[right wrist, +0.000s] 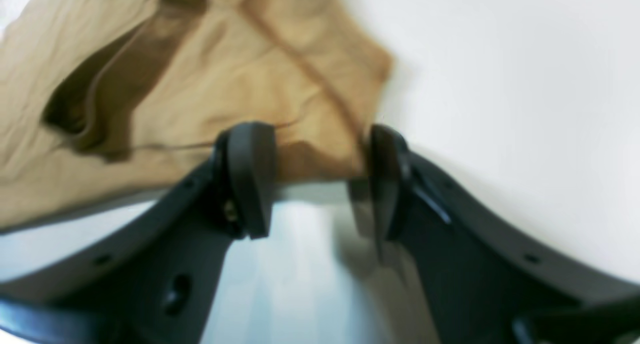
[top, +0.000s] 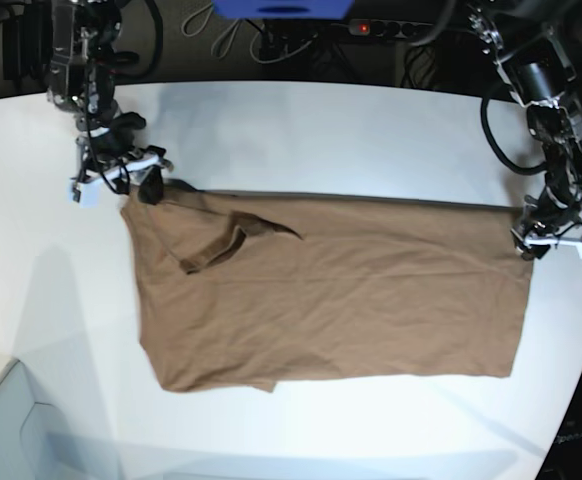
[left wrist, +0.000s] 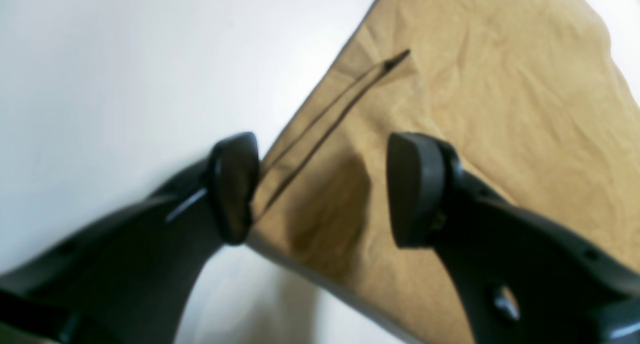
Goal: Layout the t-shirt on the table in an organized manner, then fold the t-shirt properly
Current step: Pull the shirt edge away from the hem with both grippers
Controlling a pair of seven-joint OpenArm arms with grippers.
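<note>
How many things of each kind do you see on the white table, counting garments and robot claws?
Plain brown short-sleeved fabric t-shirt: 1
Black robot claws, left claw and right claw, both open: 2
Large white smooth table: 1
Total: 4

one t-shirt – one table – two arms

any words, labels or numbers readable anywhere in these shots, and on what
None can be read.
t-shirt: plain brown, no print or visible tag.
table: bare white, no markings.
Small white pieces at both grippers: no text can be made out at this size.
</note>
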